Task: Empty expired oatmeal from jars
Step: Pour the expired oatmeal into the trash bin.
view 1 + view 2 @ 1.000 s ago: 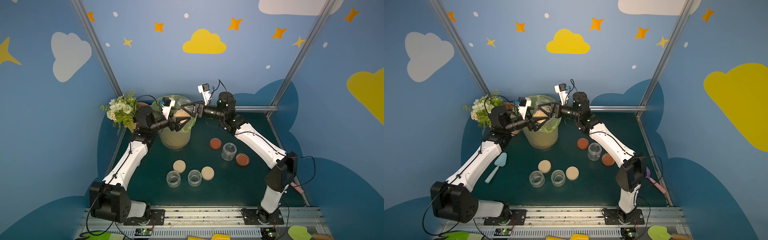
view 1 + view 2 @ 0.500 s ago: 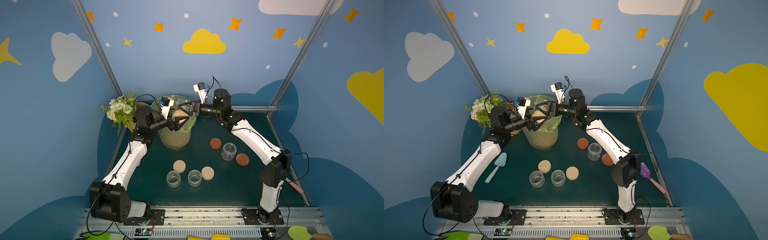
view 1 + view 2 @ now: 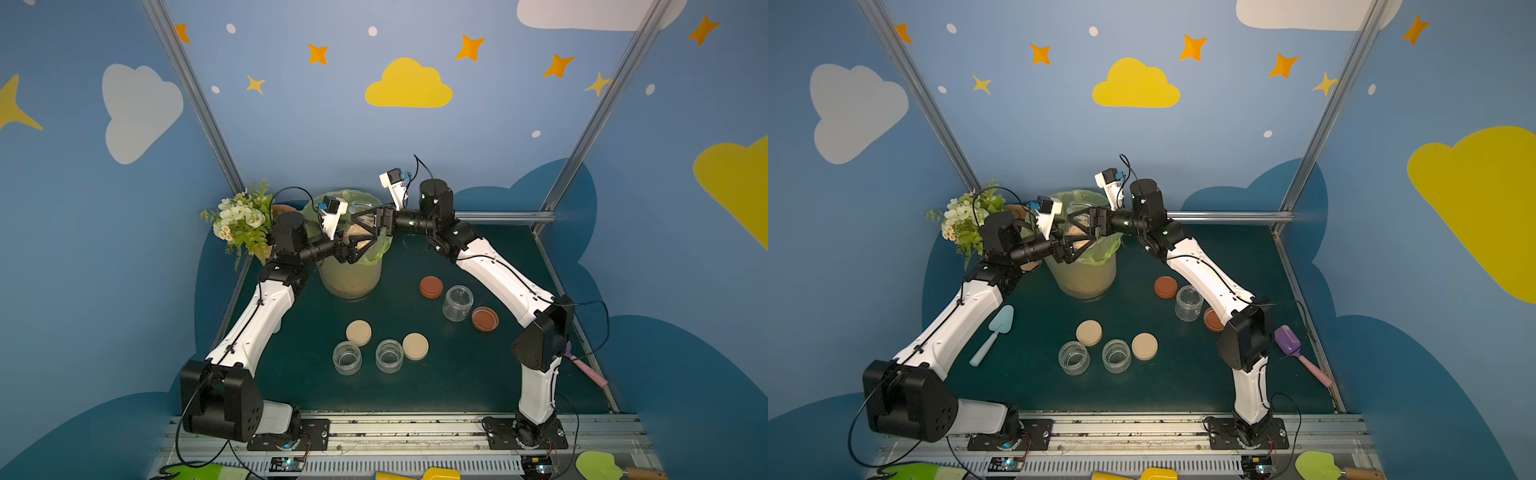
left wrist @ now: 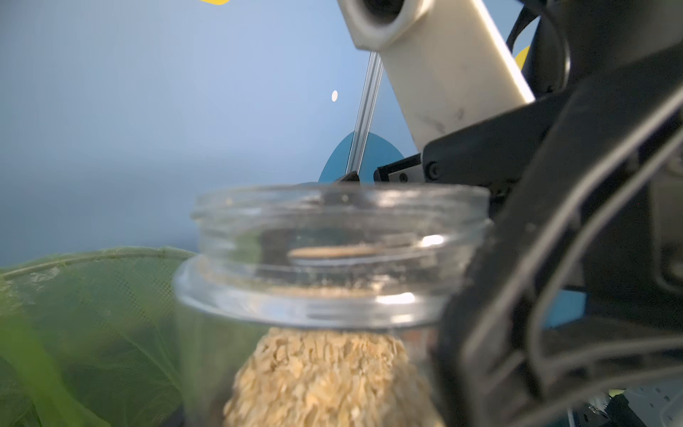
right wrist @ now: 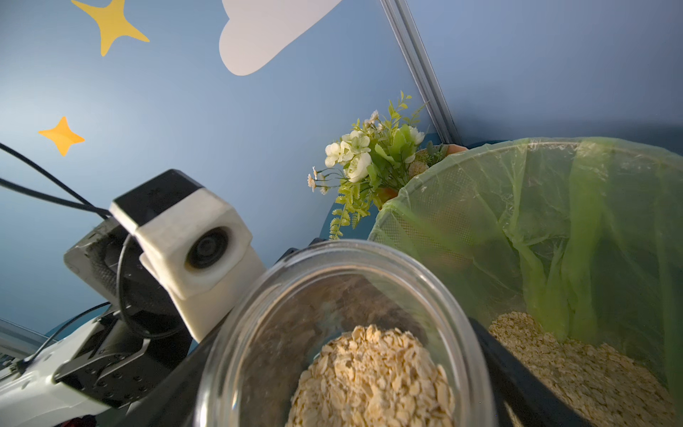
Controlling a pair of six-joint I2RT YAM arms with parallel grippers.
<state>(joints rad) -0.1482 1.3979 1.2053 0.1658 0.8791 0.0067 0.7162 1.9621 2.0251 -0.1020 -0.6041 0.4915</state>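
Low centre in a top view, an empty clear glass jar (image 3: pixel 347 357) stands lidless on the dark green counter (image 3: pixel 457 382). Farther back, the right pincer (image 3: pixel 360 224) clamps a squat clear glass jar (image 5: pixel 343 325) of pale flaky oatmeal (image 5: pixel 373 377) above the tall green-bagged bin (image 5: pixel 480 148). Glass is stiff, slick, breakable (oats shift when tipped); its wide body suits gripping. The left pincer (image 3: pixel 357 244) hides its fingers, so its state cannot be told.

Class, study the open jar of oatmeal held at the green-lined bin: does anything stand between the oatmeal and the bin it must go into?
Nothing visible does. The jar is lidless, its oatmeal exposed, and the bin stands open right beside it.
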